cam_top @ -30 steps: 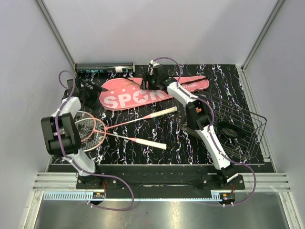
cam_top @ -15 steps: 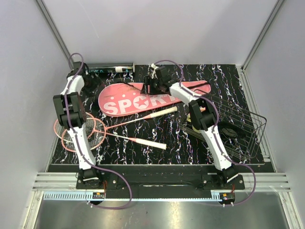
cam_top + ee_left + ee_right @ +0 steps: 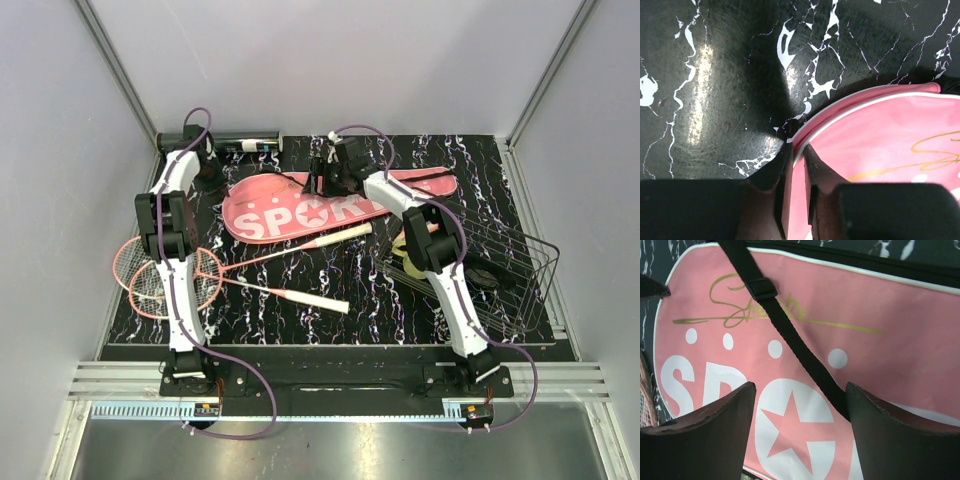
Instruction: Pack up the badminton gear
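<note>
Top external, racquets [image 3: 140, 272]: two, crossed on the marbled black mat [image 3: 360, 285] at far left. Pink-red oval heads, fine string mesh, thin shafts, white handles pointing right. Heads partly covered by the left arm.
Tube [image 3: 245, 143]: long, black, round, along the back edge. Part near the left end hidden behind the left arm.
Left gripper [image 3: 796, 150]: dark fingers nearly together, pinching the cover's white-piped rim at its rounded left end. Finger bases cut off at the bottom.
Cover [image 3: 300, 210]: long, pink, soft fabric, flat on the mat between tube and racquets. White block letters, star, dots, gold script. Last letter hidden by the right arm.
Right gripper [image 3: 800, 387]: jaws spread wide over the cover's middle. Contact impossible to tell.
Strap [image 3: 785, 330]: black webbing with buckle, diagonal across the cover, passing between the spread fingers.
Basket [image 3: 520, 290]: black wire, far right, left side behind the right arm.
Cup [image 3: 408, 252]: yellow-green sliver at the basket's left side, mostly hidden.
</note>
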You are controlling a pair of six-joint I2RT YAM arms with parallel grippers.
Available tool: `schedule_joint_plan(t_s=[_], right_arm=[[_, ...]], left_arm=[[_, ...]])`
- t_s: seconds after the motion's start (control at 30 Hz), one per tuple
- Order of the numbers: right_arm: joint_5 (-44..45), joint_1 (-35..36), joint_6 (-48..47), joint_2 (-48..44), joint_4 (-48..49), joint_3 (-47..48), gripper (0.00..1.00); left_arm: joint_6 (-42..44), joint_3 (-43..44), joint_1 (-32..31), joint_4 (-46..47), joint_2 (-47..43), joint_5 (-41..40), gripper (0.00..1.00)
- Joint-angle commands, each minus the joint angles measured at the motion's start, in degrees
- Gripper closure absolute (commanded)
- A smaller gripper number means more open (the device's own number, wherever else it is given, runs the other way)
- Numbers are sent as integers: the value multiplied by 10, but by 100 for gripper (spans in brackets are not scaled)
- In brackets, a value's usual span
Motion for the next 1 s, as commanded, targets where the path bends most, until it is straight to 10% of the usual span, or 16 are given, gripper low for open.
schedule_joint_plan(t_s=[0.0, 0.07, 0.63, 0.97], right_arm=[[54, -1, 58, -81, 6, -19, 17], [54, -1, 79, -100, -2, -24, 14], [149, 0, 262, -271, -14, -164, 0], [365, -2, 381, -201, -174, -22, 0]], left_arm=[[18, 4, -5, 14, -58, -17, 88], [21, -8, -9, 36, -91, -22, 100], [40, -321, -80, 332, -438, -68, 100], [119, -485, -162, 471, -572, -124, 100]])
